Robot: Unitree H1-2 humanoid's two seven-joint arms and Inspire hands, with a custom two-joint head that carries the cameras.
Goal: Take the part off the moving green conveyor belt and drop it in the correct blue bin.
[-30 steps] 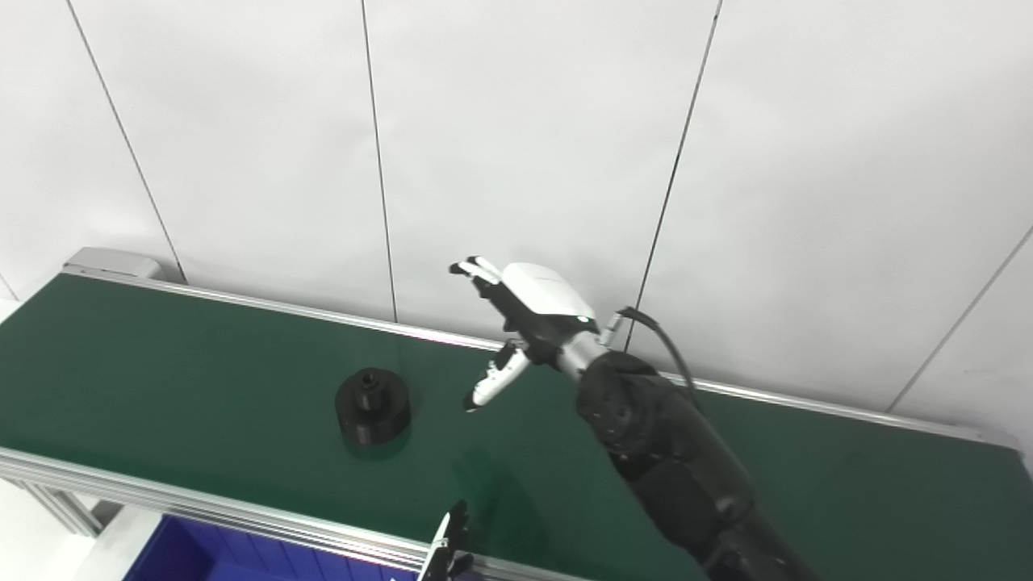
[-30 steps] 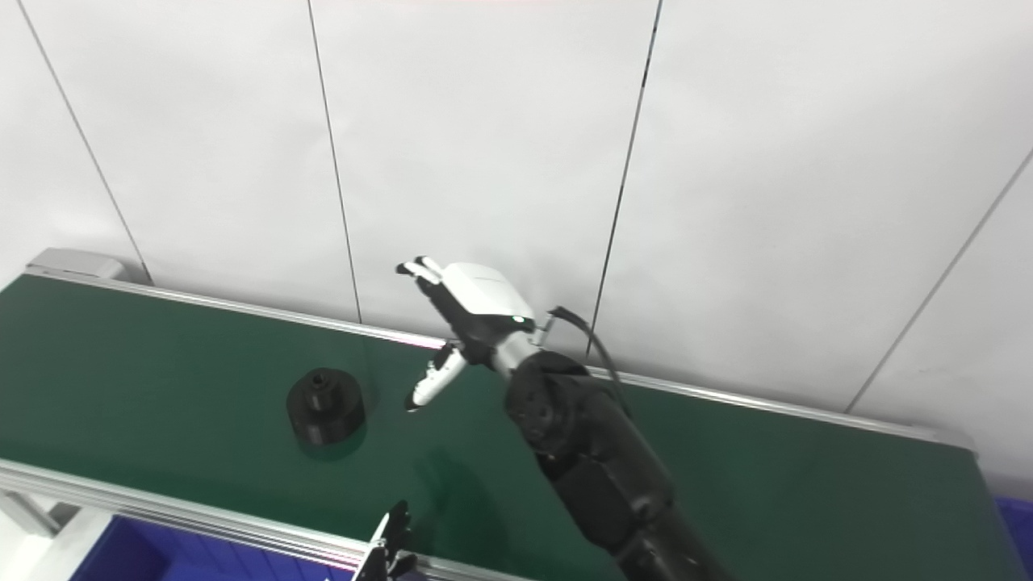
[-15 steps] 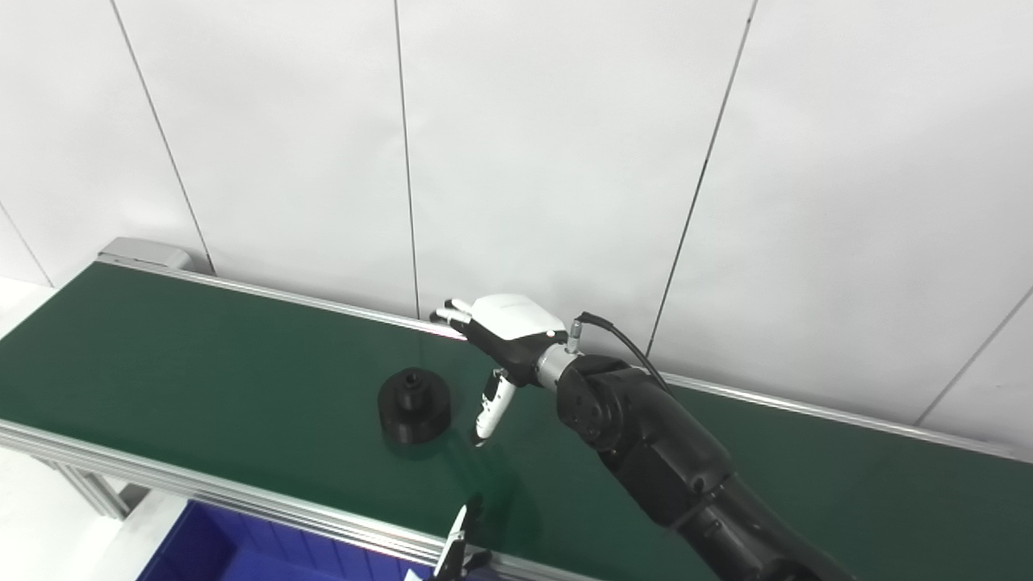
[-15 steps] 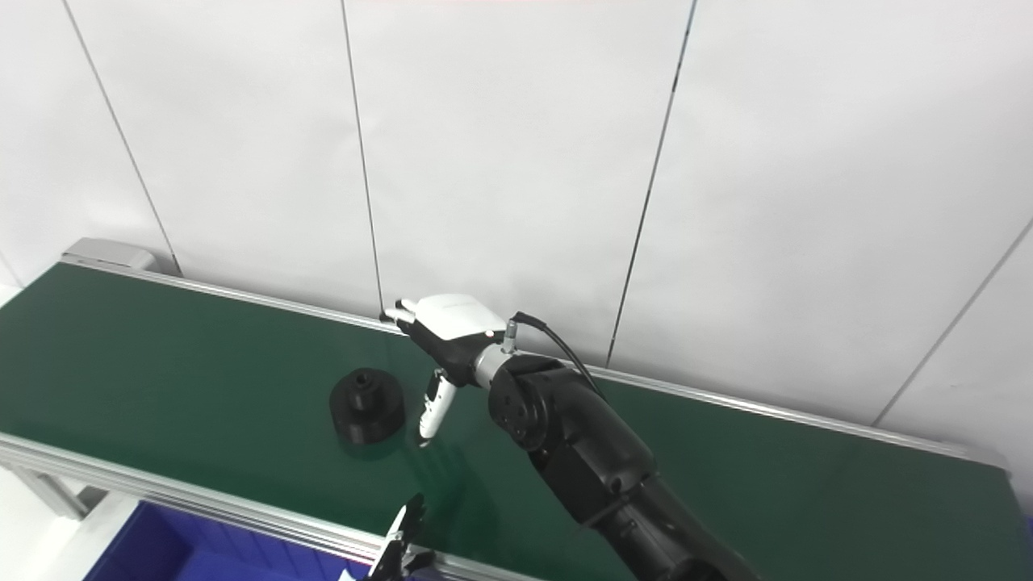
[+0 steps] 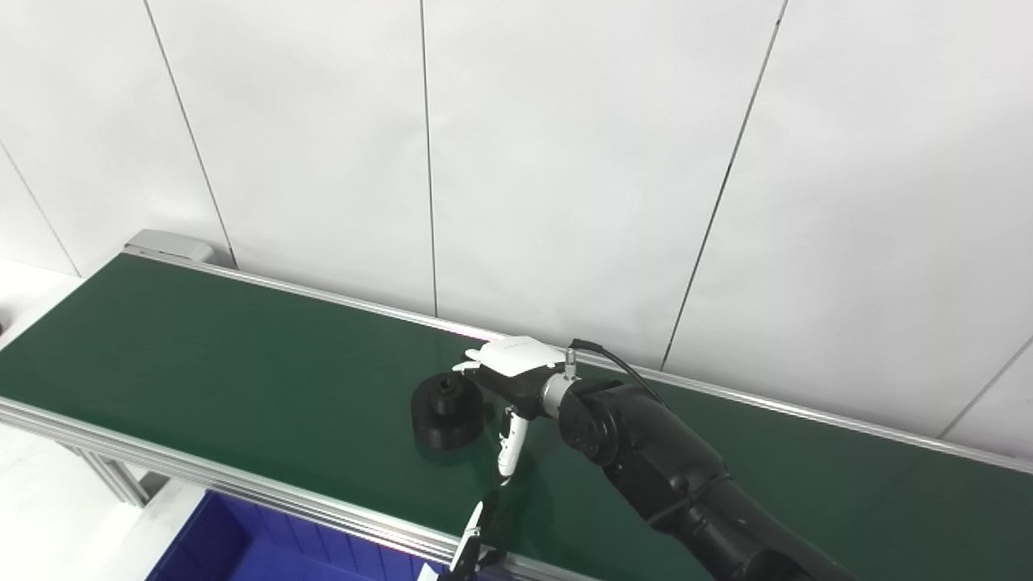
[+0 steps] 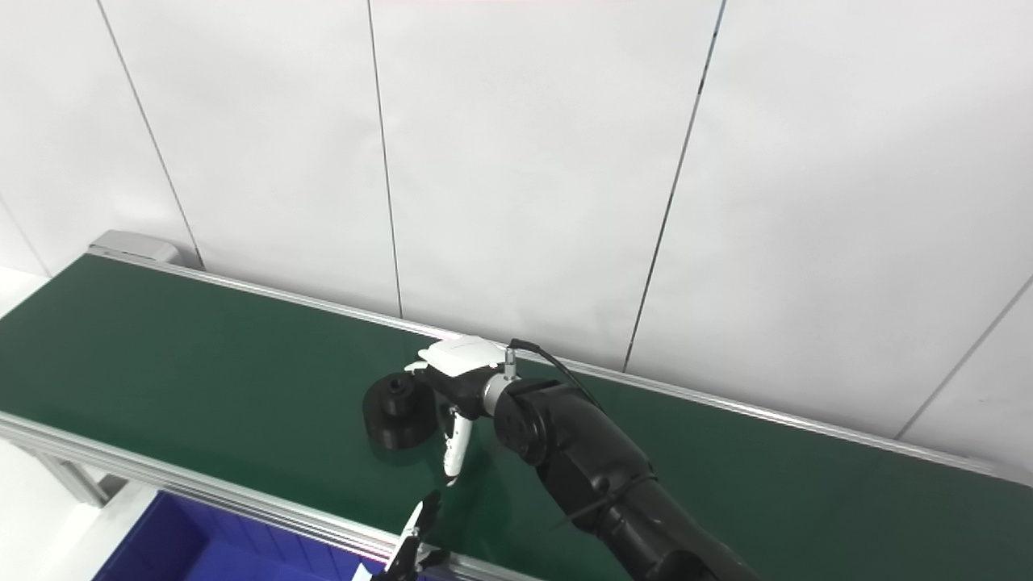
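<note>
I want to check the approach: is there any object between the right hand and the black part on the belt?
Nothing visible stands between them. The right hand is open right beside the black part on the green conveyor belt, with only bare belt around.

- The part (image 5: 446,411) is a black round piece with a wide base and a narrower raised hub, a hole in its top. It sits upright on the belt, just left of the right hand (image 5: 510,379).
- The belt (image 5: 202,355) is dark green, running under the hand.
- The bin (image 5: 242,549) is blue, below the hand.
</note>
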